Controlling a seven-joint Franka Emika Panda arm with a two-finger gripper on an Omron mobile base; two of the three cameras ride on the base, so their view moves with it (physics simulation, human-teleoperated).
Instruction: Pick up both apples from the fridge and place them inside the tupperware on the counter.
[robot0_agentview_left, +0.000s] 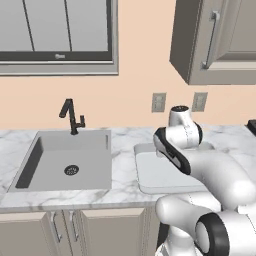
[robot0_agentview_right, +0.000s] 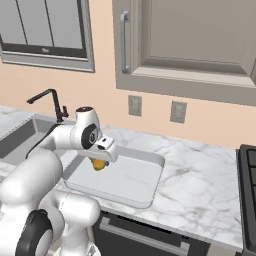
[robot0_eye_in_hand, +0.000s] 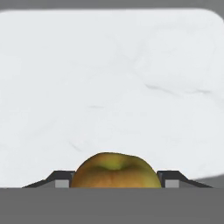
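My gripper (robot0_agentview_right: 100, 163) points down over the left part of the tupperware (robot0_agentview_right: 131, 181), shut on a yellow-orange apple (robot0_agentview_right: 99, 164). In the hand view the apple (robot0_eye_in_hand: 114, 170) sits between the two dark fingertips (robot0_eye_in_hand: 61, 180), with the tupperware's white floor (robot0_eye_in_hand: 109, 78) spread out close below it. The tupperware (robot0_agentview_left: 150, 176) stands on the marble counter (robot0_agentview_left: 125, 145) just right of the sink, partly covered by my arm. The fridge is out of view.
A grey sink (robot0_agentview_left: 65, 160) with a black faucet (robot0_agentview_left: 72, 116) lies left of the tupperware. A black stove (robot0_agentview_right: 248, 170) bounds the counter (robot0_agentview_right: 200, 165) at the right. Wall cabinets (robot0_agentview_right: 200, 45) hang above, and two outlets (robot0_agentview_right: 135, 105) sit on the wall.
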